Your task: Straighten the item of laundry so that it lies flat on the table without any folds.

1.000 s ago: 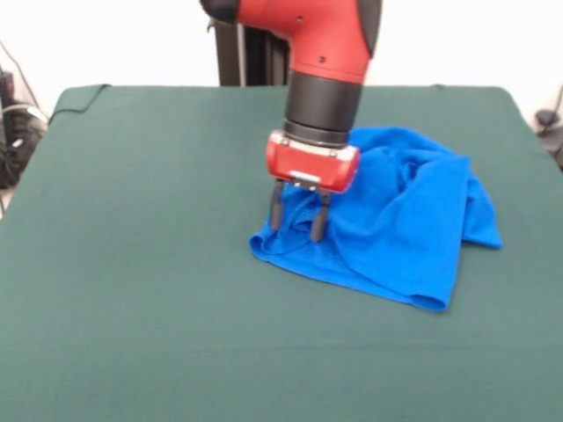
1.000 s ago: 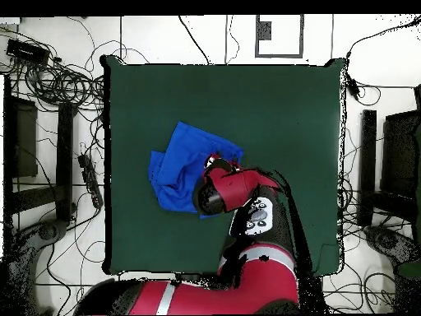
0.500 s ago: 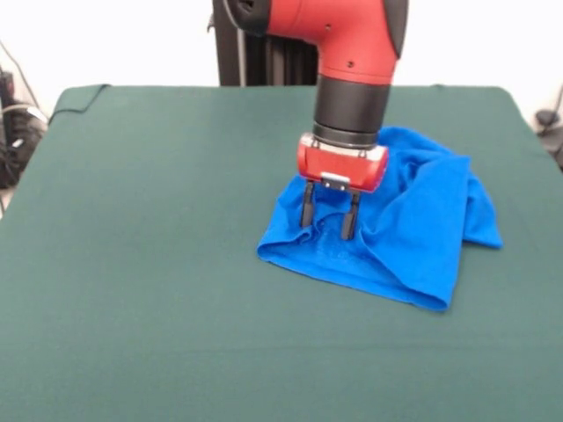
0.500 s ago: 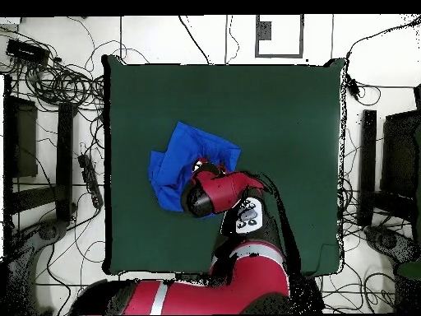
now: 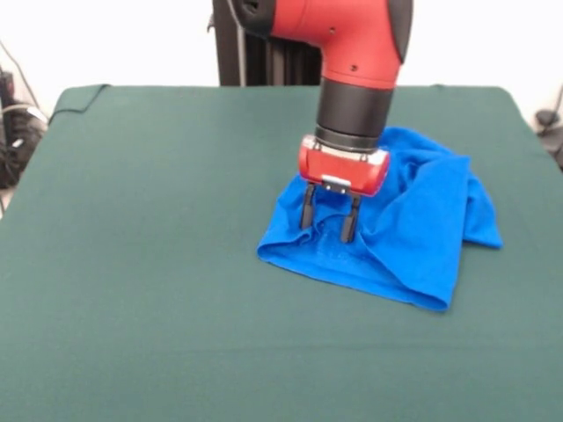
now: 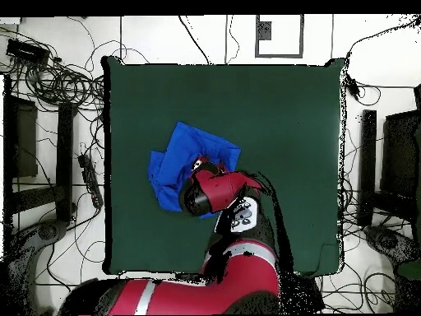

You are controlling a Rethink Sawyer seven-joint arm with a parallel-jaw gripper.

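Presently we list: bright royal-blue soft-fabric T-shirt (image 5: pixel 400 224), bunched and folded on the dark green felt-topped table (image 5: pixel 158 264), flattening hardly begun. Red-and-black arm's gripper (image 5: pixel 327 218) stands over its near-left edge, jaws parted, gripping nothing.

The T-shirt (image 5: pixel 400 229) is a bright royal blue, plain and without print; its folds read as darker blue shadows. The table (image 5: pixel 158 264) beneath it is a deep, even green with no pattern, and in the overhead view (image 6: pixel 279 115) it shows the same flat green. The arm (image 5: pixel 347 44) is red with a black collar section, and the gripper (image 5: pixel 329 215) has a red body, what may be a small silver plate on its front, and black fingers (image 5: pixel 308 207). The wall behind looks white.
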